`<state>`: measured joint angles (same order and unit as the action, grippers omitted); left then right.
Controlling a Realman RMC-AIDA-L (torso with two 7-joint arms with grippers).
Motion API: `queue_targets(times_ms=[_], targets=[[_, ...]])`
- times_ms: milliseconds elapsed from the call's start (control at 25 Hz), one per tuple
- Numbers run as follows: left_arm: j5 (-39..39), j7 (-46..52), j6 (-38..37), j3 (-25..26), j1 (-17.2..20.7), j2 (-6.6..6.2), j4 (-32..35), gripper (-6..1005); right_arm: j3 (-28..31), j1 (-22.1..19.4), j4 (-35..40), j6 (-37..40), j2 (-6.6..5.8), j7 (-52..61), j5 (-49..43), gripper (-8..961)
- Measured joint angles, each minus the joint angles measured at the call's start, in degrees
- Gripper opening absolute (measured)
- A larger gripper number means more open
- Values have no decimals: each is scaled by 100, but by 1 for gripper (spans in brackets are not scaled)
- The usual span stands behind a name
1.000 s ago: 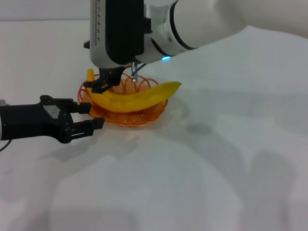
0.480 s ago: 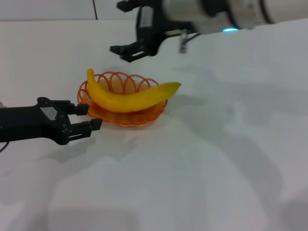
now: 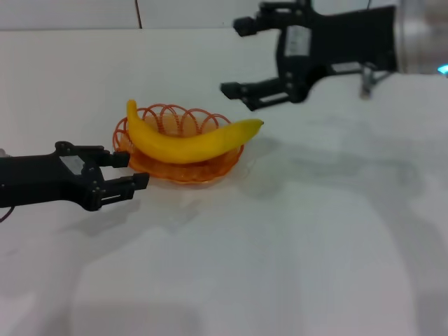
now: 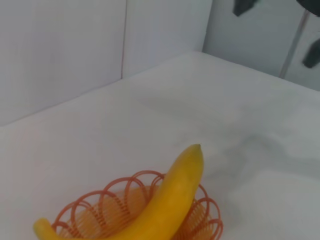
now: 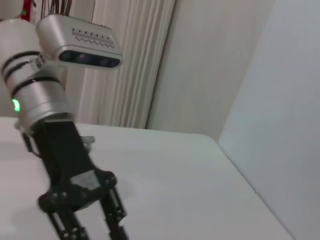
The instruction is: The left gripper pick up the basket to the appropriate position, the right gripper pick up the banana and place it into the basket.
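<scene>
The yellow banana point(image 3: 189, 142) lies across the orange wire basket point(image 3: 210, 168) on the white table; its tip sticks out past the basket's right rim. Both also show in the left wrist view, the banana point(image 4: 170, 200) over the basket point(image 4: 105, 215). My left gripper point(image 3: 133, 170) is open, held above the table just left of the basket, not touching it. My right gripper point(image 3: 238, 57) is open and empty, raised above and to the right of the basket. The right wrist view shows the left gripper point(image 5: 92, 225) from afar.
The white table point(image 3: 280, 245) stretches wide in front and to the right of the basket. A wall with a seam point(image 3: 138, 14) rises behind. The robot's left arm shows in the right wrist view.
My right gripper has let go of the banana, risen from the basket and swung away to the right. The banana stays in the basket. The left gripper has not moved.
</scene>
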<state>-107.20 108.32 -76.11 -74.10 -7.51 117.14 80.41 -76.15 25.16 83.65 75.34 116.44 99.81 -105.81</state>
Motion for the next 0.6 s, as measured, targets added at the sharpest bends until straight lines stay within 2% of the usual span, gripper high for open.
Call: queue_targets(times_ms=[240,440,520,600], targets=[[147,-165,0,-17,16,2,0,522,540,-387,-410,748,0,-498,638,876],[340,-400,0,-11,54,5,-41,522,1107,-430,-1190,1251,1,-1025,1086,876],[569,-637,0,-4,59,5,-149,522,1273,-417,-1560,1361,1,-1190,1134,876],[963,-1011,0,17,69,-7,-352,522,1293,-417,-1617,1370,1,-1209,1136,876]])
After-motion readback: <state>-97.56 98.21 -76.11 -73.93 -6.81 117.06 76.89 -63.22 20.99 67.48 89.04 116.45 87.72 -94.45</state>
